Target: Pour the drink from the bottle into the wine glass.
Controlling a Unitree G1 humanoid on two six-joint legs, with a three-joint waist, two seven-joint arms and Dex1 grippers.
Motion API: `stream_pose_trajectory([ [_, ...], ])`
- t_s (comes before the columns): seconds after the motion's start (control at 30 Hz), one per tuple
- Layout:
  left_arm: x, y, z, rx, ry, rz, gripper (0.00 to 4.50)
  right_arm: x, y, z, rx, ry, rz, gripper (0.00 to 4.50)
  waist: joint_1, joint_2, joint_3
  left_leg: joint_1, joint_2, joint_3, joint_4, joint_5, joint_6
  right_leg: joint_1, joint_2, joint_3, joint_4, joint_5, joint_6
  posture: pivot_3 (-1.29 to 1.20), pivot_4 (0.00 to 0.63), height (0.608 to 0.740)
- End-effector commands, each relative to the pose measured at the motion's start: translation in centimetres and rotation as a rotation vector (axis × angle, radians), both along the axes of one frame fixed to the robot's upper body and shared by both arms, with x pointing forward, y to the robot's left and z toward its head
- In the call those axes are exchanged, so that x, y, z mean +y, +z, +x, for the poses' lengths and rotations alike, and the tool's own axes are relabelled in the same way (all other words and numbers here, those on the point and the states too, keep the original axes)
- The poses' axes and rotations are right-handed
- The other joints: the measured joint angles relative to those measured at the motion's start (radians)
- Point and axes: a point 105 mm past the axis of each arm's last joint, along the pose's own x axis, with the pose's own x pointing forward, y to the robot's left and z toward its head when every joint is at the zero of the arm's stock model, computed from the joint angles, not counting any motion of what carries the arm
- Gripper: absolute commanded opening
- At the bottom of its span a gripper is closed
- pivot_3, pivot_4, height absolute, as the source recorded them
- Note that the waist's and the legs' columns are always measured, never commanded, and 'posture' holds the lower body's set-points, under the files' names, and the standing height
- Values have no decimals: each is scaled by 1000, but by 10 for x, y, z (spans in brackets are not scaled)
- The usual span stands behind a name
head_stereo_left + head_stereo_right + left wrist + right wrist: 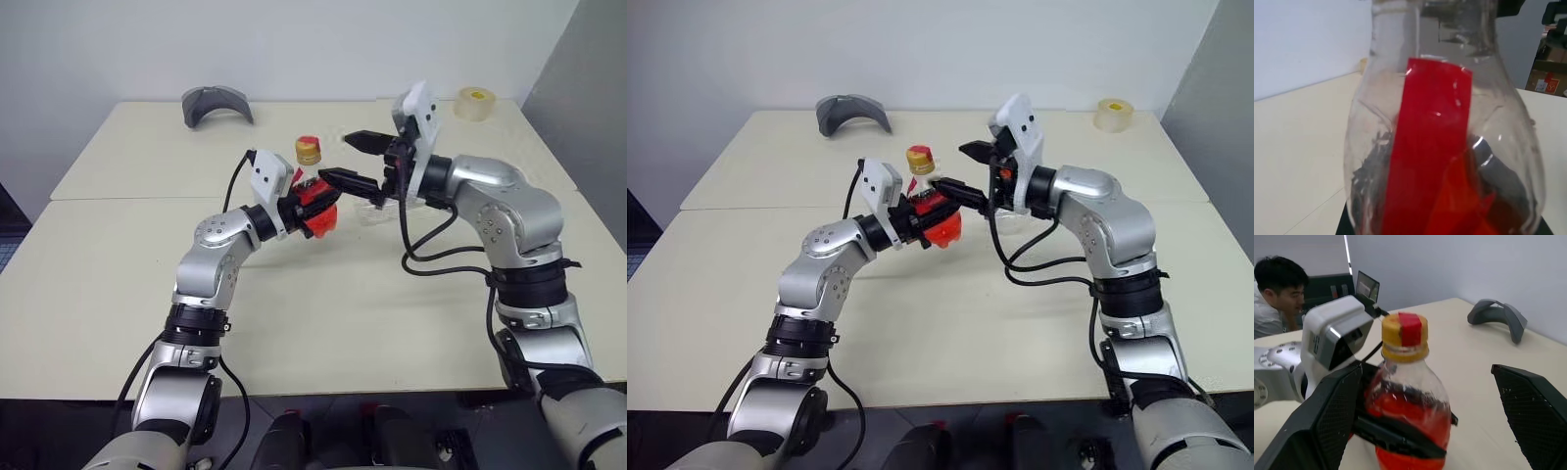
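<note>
The bottle (pixel 312 192) is held upright above the middle of the counter (pixel 118 255), its yellow cap with a red band on top and the drink (pixel 1410 418) filling the lower rounded body. The left gripper (pixel 921 217) is clamped tight around that body from the robot's left, black fingers wrapped across the red part. The right gripper (pixel 351 162) faces the bottle from the right with its fingers spread wide, one farther back and one nearer the front, close beside the bottle's shoulder, holding nothing.

Behind the right gripper, a clear glass object lies low on the counter (pixel 370 211); it is likely the wine glass, but the arm covers most of it and I cannot tell how it sits.

The right wrist view shows the cap's red strip, the red liquid level below the neck and the left gripper's finger banding the bottle, with its own two fingers (pixel 1317 421) standing well apart on either side. It also shows a person (pixel 1276 289) seated in the background. The left wrist view shows the clear wall of the bottle up close with a red label strip.

The left forearm reaches forward and inward, gripper roughly level. The right arm bends in from the right, gripper level and pointing left.

A grey curved object (pixel 217 104) and a tape roll (pixel 474 102) rest near the counter's far edge.
</note>
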Motion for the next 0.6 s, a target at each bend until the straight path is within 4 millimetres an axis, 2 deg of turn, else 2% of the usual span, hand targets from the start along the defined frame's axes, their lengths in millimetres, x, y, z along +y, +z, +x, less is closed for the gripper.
stream_pose_trajectory([
  [0.03, -5, 21, -5, -82, -28, -15, 1276, 10, 18, -2, -55, 21, 42, 4500, 0, 0, 0, 0, 0, 0, 0, 0, 0, 0, 0, 0, 0, 0, 0, 0, 150, 740],
  [0.37, -2, 19, -6, -77, -22, -10, 1276, 33, 21, 1, -48, 68, 81, 4500, -1, 0, 0, 0, 0, 0, 0, 0, 0, 0, 0, 0, 0, 0, 0, 0, 150, 740],
  [0.47, -2, 19, -5, -76, -19, -10, 1276, 35, 23, 2, -42, 83, 92, 3891, -1, 0, 0, 0, 0, 0, 0, 0, 0, 0, 0, 0, 0, 0, 0, 0, 150, 740],
  [0.6, -2, 19, -6, -76, -17, -11, 1276, 37, 24, 1, -32, 95, 101, 2531, -1, 0, 0, 0, 0, 0, 0, 0, 0, 0, 0, 0, 0, 0, 0, 0, 150, 740],
])
